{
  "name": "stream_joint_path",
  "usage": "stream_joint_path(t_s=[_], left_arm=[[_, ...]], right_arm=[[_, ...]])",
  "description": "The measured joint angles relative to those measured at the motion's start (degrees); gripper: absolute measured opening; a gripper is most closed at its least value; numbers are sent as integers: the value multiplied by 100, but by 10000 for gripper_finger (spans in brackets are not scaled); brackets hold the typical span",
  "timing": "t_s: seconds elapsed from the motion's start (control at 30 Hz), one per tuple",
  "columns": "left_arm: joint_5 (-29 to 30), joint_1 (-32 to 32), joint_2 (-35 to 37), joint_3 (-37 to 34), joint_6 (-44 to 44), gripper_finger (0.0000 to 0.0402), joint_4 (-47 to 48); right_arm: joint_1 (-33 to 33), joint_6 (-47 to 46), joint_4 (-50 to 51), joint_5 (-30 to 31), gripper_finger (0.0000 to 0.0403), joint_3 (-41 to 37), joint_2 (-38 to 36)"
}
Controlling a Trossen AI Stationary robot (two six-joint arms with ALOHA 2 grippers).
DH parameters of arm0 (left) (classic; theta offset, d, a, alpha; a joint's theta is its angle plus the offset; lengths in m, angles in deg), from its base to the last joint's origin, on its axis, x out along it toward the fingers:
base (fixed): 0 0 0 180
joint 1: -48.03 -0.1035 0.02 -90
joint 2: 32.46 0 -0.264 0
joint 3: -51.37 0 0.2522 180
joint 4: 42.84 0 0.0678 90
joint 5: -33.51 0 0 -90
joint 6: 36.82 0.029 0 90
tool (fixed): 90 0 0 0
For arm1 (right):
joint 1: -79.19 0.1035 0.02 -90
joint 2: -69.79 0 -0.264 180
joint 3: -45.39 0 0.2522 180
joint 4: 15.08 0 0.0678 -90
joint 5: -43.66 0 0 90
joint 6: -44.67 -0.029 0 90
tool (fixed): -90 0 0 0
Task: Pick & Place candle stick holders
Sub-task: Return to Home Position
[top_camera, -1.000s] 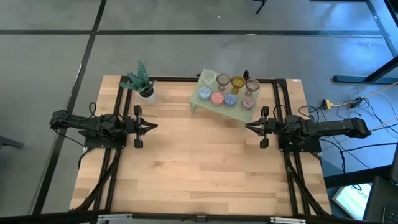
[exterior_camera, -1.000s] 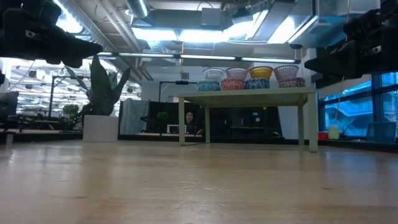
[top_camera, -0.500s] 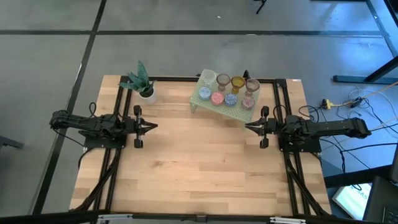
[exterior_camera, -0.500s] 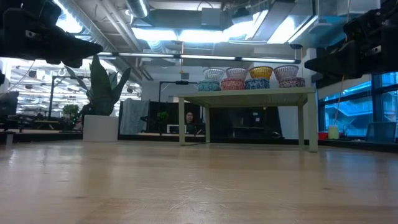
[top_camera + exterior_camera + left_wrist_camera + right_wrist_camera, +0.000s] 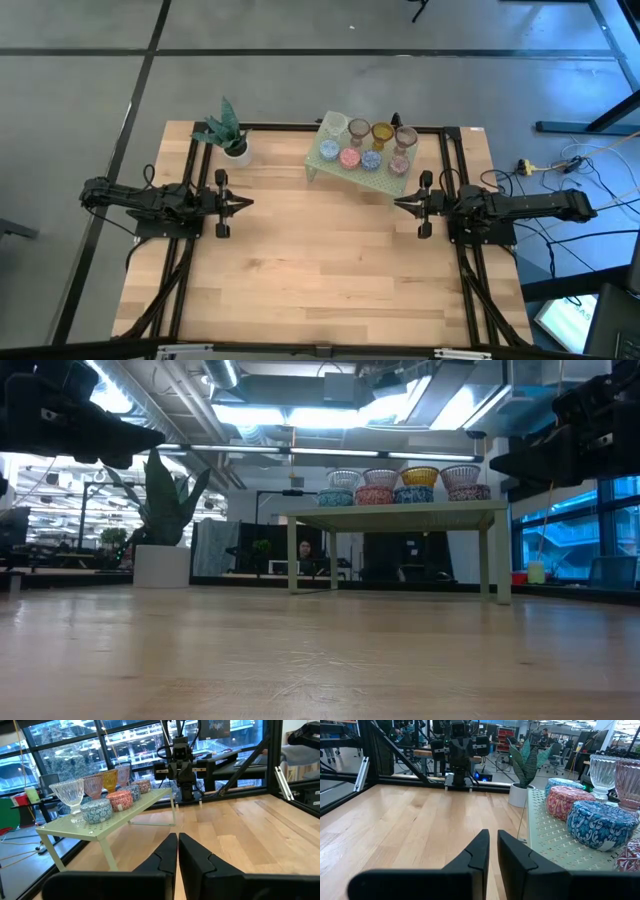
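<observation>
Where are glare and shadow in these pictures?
Low view: ceiling lamps glare into the camera above the pale green perforated rack. High view: even light; a soft shadow lies beside the rack on the wooden table; left gripper and right gripper wait at its sides. Left wrist view: window light shines through the clear glass cup.

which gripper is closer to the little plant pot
Left. The left gripper is a short way from the plant pot, on the same side of the table; the right gripper is across it, by the green rack.
</observation>
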Motion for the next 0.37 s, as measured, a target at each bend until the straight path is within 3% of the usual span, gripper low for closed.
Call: stream_joint_path(t_s=[0.37], left_arm=[[0, 1, 0, 0, 0, 8, 0]], right_arm=[[-1, -1, 0, 2, 41, 0, -1]])
